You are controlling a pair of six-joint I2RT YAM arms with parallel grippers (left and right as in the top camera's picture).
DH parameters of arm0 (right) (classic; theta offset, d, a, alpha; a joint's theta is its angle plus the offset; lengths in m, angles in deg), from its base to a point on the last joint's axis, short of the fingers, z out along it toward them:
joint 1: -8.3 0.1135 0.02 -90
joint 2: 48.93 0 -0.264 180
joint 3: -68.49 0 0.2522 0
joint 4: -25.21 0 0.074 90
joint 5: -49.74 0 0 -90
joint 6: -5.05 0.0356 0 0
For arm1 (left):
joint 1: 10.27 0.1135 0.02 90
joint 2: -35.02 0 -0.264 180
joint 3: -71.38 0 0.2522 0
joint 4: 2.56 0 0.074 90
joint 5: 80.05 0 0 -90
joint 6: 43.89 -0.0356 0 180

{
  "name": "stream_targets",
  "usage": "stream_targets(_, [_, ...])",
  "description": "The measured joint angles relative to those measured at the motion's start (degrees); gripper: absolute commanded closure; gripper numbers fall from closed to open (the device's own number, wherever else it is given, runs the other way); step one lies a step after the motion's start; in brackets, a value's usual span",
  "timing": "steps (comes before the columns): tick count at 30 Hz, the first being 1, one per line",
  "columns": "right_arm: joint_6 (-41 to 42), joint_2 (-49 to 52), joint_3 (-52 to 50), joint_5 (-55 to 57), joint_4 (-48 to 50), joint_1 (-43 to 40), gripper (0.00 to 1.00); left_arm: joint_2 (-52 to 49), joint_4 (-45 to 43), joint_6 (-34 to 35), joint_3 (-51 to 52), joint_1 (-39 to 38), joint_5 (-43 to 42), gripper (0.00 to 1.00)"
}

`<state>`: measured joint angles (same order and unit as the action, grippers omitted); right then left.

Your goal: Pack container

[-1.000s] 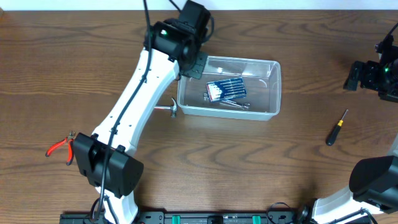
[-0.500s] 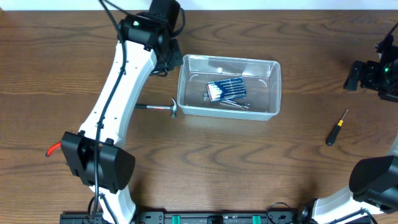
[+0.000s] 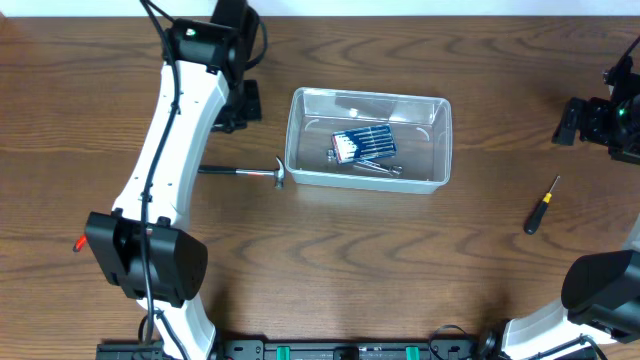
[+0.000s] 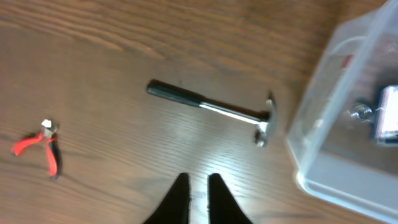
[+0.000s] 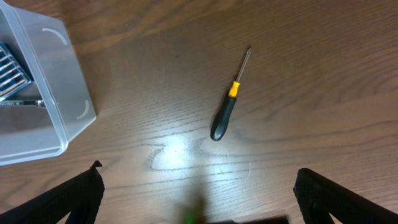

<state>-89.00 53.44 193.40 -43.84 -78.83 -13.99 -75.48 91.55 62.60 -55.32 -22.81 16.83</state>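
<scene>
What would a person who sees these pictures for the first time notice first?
The clear container in the middle of the overhead view draws the eye, with a blue case of screwdrivers inside it. A hammer lies just left of it, and a black-handled screwdriver lies alone to its right.

The brown wooden table [image 3: 400, 270] is carrying 4 things. The clear container [image 3: 368, 94] is sitting near its middle, a hammer [image 3: 245, 172] is lying just beside the container's left wall, red-handled pliers [image 4: 38, 146] are lying far left, and a black-handled screwdriver [image 3: 541, 205] is lying well apart on the right.
</scene>
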Motion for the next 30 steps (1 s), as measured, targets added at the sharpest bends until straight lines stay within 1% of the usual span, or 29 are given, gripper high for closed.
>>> stream_targets(1, [-0.02,0.0,0.0,0.0,0.0,0.0,0.01,0.0,-0.28,-1.25,0.9,0.5,0.0,0.45])
stream_targets(2, [0.0,0.0,0.0,0.0,-0.02,0.0,0.01,0.0,-0.66,-2.08,1.6,0.76,-0.04,0.38])
stream_targets(7, [-0.02,0.0,0.0,0.02,-0.11,0.0,0.01,0.0,-4.79,-7.26,7.76,1.51,-3.65,0.32])
stream_targets(11, [-0.02,0.0,-0.02,0.13,-0.15,0.0,0.01,0.0,-8.41,-9.31,12.46,1.44,-6.12,0.24])
stream_targets(17, [-0.15,0.0,-0.02,0.2,-0.28,0.0,0.01,0.02,-15.17,-13.77,21.09,1.44,-10.73,0.22])
stream_targets(22, [-0.15,0.0,-0.02,0.2,-0.31,0.0,0.01,0.02,-19.63,-19.93,27.02,1.46,-12.87,0.22])
stream_targets(26, [-0.15,0.0,-0.02,0.2,-0.31,0.0,0.01,0.02,-22.38,-25.62,27.67,1.46,-13.35,0.11])
stream_targets(28, [-0.15,0.0,-0.02,0.2,-0.33,0.0,0.01,0.02,-23.47,-27.93,27.69,1.46,-13.6,0.02])
stream_targets(30, [-0.15,0.0,-0.02,0.2,-0.39,0.0,0.01,0.02,-24.57,-29.29,27.69,1.46,-13.81,0.02])
